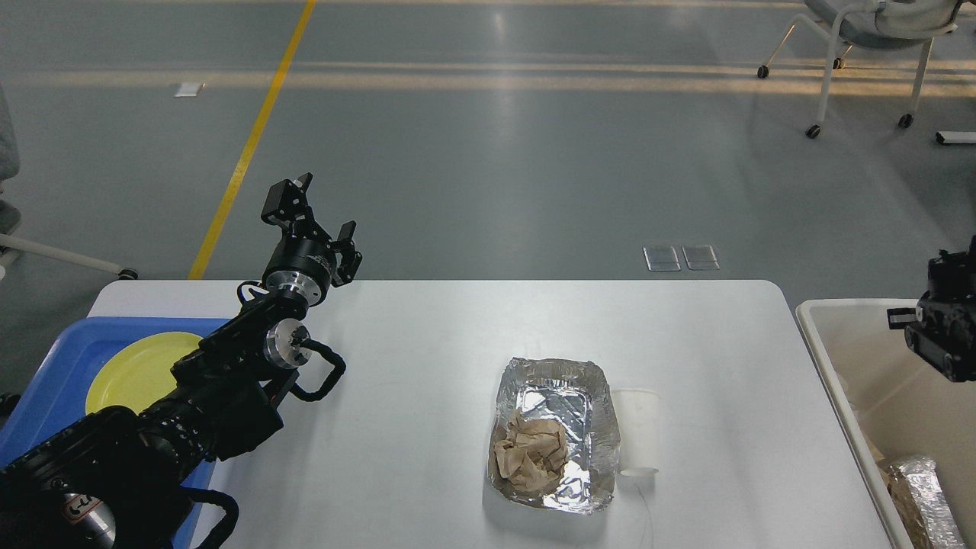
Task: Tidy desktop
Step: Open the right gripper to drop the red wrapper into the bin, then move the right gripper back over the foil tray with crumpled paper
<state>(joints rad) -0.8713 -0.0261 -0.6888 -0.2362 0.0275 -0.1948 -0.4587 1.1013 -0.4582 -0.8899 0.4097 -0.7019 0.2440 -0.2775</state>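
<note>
Left gripper (313,208) open, empty.

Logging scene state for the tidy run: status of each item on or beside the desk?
Foil tray: upright on desktop, holds crumpled brown paper.
White cup: lying on its side.
Yellow plate: flat in blue tray.
Bin: open-topped.
Left gripper: open, empty.

A lab or industrial hall is showing here: grey sealed floor (488,152) carrying a yellow lane line (252,137), a wheeled chair (869,46) standing beyond the table (427,328).
</note>
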